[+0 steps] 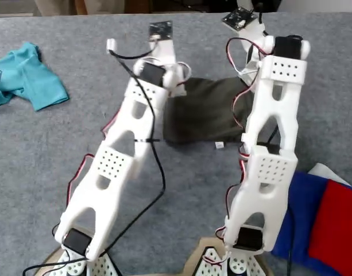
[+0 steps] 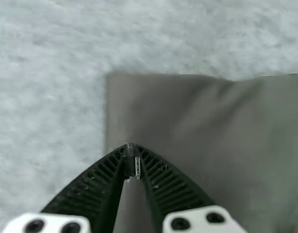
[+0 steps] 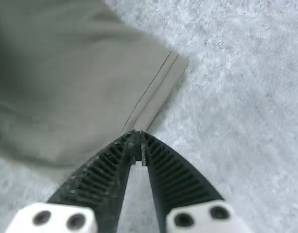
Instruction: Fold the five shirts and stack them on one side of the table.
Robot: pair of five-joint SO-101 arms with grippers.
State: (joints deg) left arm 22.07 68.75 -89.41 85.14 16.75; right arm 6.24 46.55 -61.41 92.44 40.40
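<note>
A dark olive shirt (image 1: 207,109) lies flat in the middle of the table, partly folded into a rectangle. My left gripper (image 2: 131,162) is shut, its tips hovering over the olive shirt (image 2: 202,126) just inside one far corner. My right gripper (image 3: 135,145) is shut too, its tips above the hem of the olive shirt (image 3: 66,82) near the other far corner. Both arms stretch over the shirt in the high view and hide its side edges. A teal shirt (image 1: 26,77) lies crumpled at the far left. Folded blue (image 1: 305,213) and red (image 1: 336,230) shirts lie at the near right.
Grey felt-like table cover (image 1: 61,144) runs under everything. Bare table cover lies between the teal shirt and the left arm, and also along the far edge. The arm bases stand at the near edge.
</note>
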